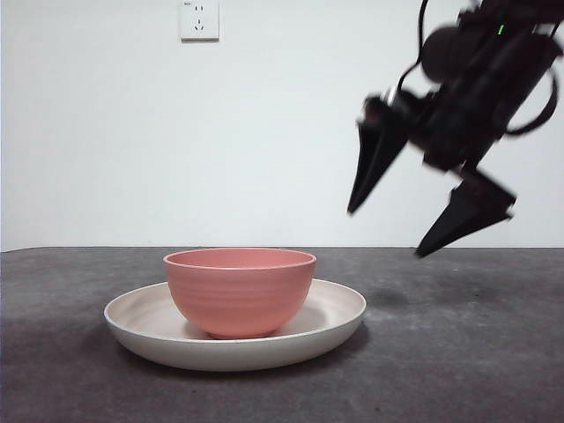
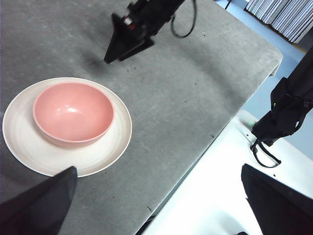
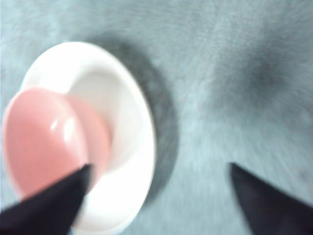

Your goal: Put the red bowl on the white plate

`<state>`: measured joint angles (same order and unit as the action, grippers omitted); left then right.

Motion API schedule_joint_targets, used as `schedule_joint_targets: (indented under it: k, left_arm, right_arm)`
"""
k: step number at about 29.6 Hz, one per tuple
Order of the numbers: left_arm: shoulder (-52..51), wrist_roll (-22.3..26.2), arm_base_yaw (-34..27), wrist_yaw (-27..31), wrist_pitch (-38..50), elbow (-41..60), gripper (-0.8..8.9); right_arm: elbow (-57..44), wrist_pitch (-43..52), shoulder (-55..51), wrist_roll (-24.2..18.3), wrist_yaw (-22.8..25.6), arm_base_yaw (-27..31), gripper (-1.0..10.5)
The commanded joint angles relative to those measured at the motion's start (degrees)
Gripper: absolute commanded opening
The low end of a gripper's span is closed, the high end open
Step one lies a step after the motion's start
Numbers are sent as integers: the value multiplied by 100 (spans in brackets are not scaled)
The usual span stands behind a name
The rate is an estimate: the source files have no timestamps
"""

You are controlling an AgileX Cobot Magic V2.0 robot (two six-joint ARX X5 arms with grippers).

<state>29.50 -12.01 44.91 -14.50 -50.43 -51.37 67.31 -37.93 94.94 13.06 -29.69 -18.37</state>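
The red bowl [image 1: 240,291] stands upright on the middle of the white plate [image 1: 339,308] on the dark grey table. My right gripper [image 1: 385,233] is open and empty, up in the air to the right of the bowl and apart from it. In the right wrist view the bowl [image 3: 44,142] and the plate [image 3: 132,122] lie beside one of that gripper's [image 3: 159,166] jaws, blurred. My left gripper [image 2: 158,169] is open and empty, high over the table's edge. Its view shows the bowl [image 2: 73,112], the plate [image 2: 117,142] and the right gripper [image 2: 113,59] beyond them.
A wall socket [image 1: 199,19] sits on the white wall behind the table. In the left wrist view the table's edge [image 2: 195,161] runs past a white surface [image 2: 215,196], with a black strapped object [image 2: 283,112] beside it.
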Motion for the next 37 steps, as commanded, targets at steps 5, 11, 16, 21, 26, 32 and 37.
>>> schedule_joint_targets:
  k: [5, 11, 16, 21, 26, 32, 37]
  left_arm:
    - [15, -31, 48, -13, 76, -59, 563]
    - [15, -31, 48, -13, 76, -59, 563]
    - [15, -31, 48, -13, 74, -59, 563]
    - [15, -31, 48, -13, 72, -59, 563]
    - [15, -31, 48, -13, 74, -59, 562]
    - [15, -11, 48, -11, 70, -59, 561]
    - [15, 63, 48, -11, 68, -59, 559]
  right_arm:
    - [50, -944, -1290, -881, 474, -52, 549]
    - [-664, -796, -2763, -944, 463, -79, 549]
    - [-1445, -697, -3936, -946, 470, -164, 548]
    - [-2057, -684, -4920, -931, 424, -299, 548]
    - [-2393, -745, -5816, -608, 424, -463, 548]
    - [-2393, -774, -6448, -273, 424, -481, 548]
    - [-2393, -776, -6671, -251, 420, -481, 548]
